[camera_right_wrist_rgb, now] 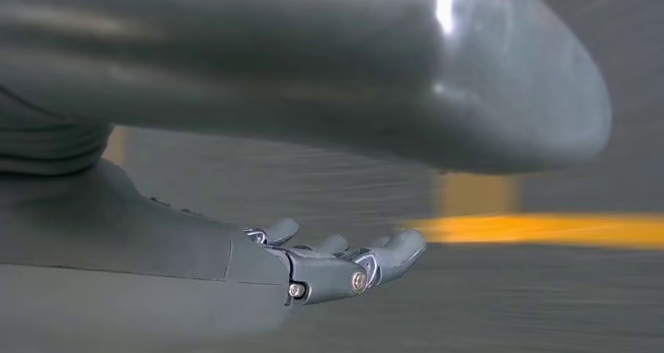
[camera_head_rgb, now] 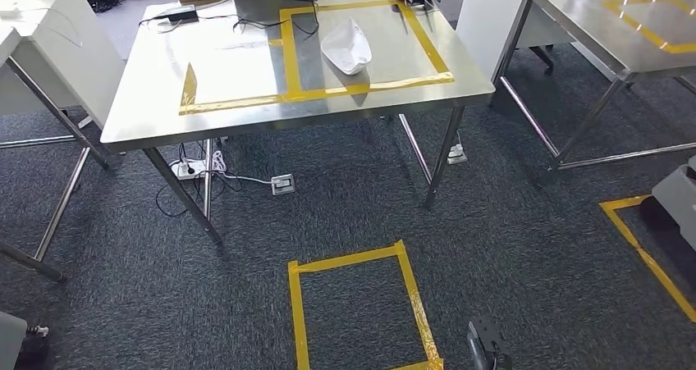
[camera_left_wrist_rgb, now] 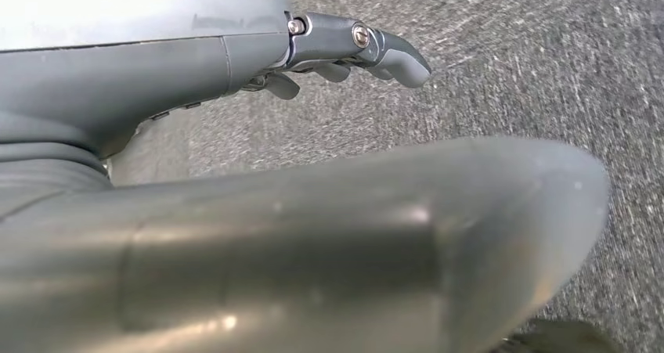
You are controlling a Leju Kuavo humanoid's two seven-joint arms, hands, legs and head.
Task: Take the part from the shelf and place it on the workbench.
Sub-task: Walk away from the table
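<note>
Part (camera_head_rgb: 347,45) in the air above workbench (camera_head_rgb: 246,99) with tape frame (camera_head_rgb: 289,58); second table (camera_head_rgb: 574,17) right.

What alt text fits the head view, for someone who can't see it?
A white curved plastic part is in the air above a shiny steel workbench with a yellow tape rectangle, seen from above across grey carpet. A second yellow tape square marks the floor in front, and cables with a white power strip lie under the bench.

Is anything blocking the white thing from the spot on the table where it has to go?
Nothing visible does: the white part is still in the air, above the steel workbench with the yellow tape rectangle. Black cables cross the rectangle's far edge, apart from the part. Both hands, left hand and right hand, hang over the carpet, holding nothing.
</note>
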